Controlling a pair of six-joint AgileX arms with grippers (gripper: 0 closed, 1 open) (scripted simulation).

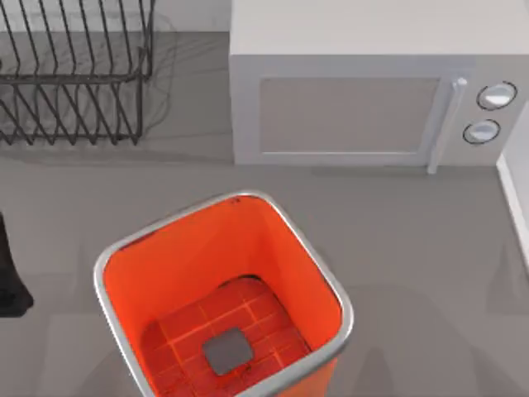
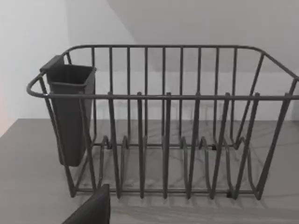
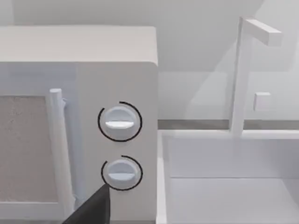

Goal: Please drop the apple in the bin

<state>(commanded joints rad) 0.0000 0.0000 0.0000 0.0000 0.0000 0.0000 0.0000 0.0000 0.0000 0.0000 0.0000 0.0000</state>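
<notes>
Bin open on the near side of our surface, both arms drawn back.

At the far left corner of the surface stands a black wire rack, a dark cup hung on one end. Our left arm sits at the left edge; we cannot tell how its jaws stand. The orange bin stands upright near the front edge, silver-rimmed, a grey square on its tiled floor. A white microwave sits at the far edge, and a white sink is just beside it. We cannot tell how our right jaws stand, nor where the apple is.
</notes>
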